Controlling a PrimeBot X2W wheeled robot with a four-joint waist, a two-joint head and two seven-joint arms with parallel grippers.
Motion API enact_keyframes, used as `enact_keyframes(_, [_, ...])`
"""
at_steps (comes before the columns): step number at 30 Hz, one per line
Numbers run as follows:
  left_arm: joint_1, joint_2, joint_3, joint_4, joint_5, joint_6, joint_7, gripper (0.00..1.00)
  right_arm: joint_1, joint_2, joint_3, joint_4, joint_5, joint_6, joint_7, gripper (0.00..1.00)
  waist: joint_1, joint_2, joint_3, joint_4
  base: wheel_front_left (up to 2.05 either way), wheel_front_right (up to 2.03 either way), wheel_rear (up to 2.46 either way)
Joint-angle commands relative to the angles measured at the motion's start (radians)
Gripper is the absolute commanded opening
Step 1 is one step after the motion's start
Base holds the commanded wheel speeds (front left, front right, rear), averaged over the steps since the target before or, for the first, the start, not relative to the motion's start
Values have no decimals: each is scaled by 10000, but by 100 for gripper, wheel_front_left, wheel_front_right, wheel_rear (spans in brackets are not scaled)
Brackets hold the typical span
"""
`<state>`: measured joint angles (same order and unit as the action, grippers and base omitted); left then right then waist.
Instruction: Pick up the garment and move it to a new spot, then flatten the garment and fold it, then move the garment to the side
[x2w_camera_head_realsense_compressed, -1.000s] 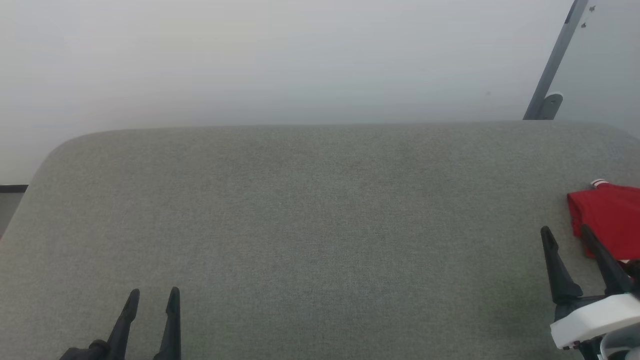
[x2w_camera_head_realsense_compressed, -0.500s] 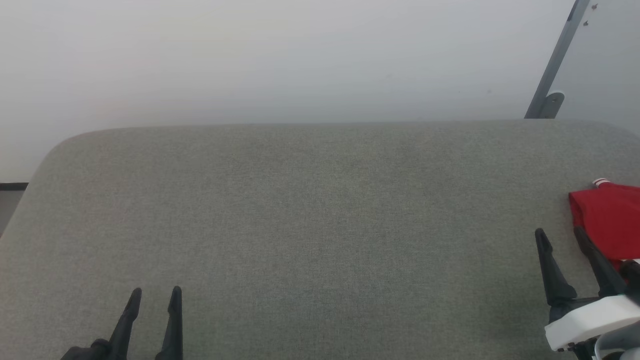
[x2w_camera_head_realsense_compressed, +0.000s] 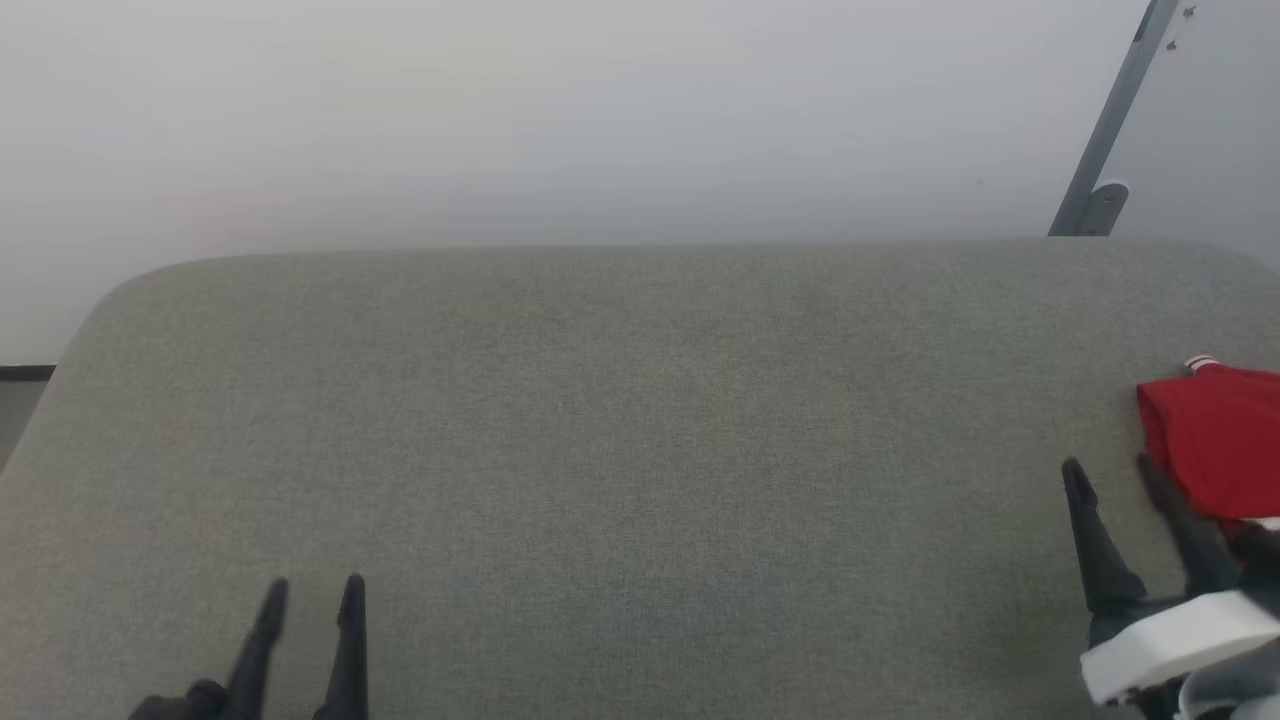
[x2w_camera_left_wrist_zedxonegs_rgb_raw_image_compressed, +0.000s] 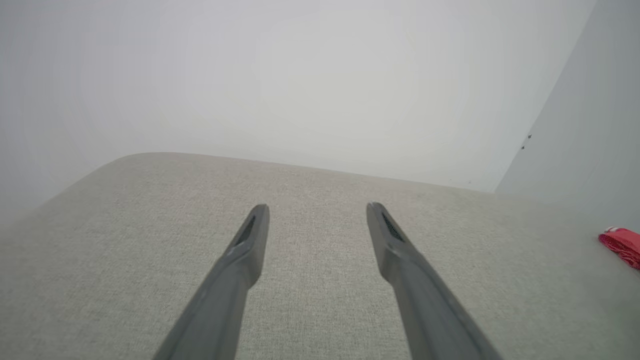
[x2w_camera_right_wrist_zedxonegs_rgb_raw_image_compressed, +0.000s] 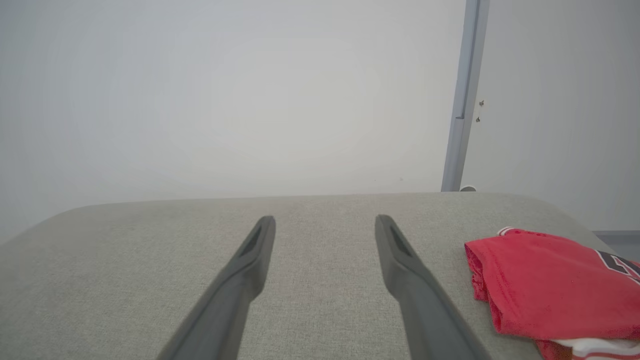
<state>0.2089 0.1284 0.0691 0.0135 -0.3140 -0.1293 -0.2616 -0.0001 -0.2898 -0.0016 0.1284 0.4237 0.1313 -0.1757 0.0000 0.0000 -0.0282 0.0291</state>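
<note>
One folded red garment (x2w_camera_head_realsense_compressed: 1215, 440) lies at the tabletop's (x2w_camera_head_realsense_compressed: 640, 420) 3 o'clock edge. Two grippers: left gripper (x2w_camera_head_realsense_compressed: 316, 584) at 7 o'clock, right gripper (x2w_camera_head_realsense_compressed: 1108, 465) at 4 o'clock just beside the garment, both jaws wide, holding nothing. Open grey surface spans from centre to the rounded 10 o'clock corner.

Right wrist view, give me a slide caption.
Open right gripper over the grey padded surface, with the red garment lying beside it.

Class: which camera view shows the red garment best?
The right wrist view: the garment shows its red body, white trim and part of a dark numeral. The head view crops it at the right edge; the left wrist view catches a small red corner.
</note>
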Motion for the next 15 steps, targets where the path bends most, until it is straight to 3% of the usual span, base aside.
enact_keyframes(1, [2,-38,-3,50,-31,0,5,0,12,36,10,44,7,0,4,0,0,0,1,-2,0,0,0])
enact_keyframes(5, [124,-178,-47,425,-59,2,22,0,292,256,74,396,36,0,19,0,0,0,3,-4,0,0,0])
enact_keyframes(15, [-287,-207,-47,646,-1711,6,434,0,106,517,-84,485,1497,-1,381,0,0,0,25,-25,0,0,0])
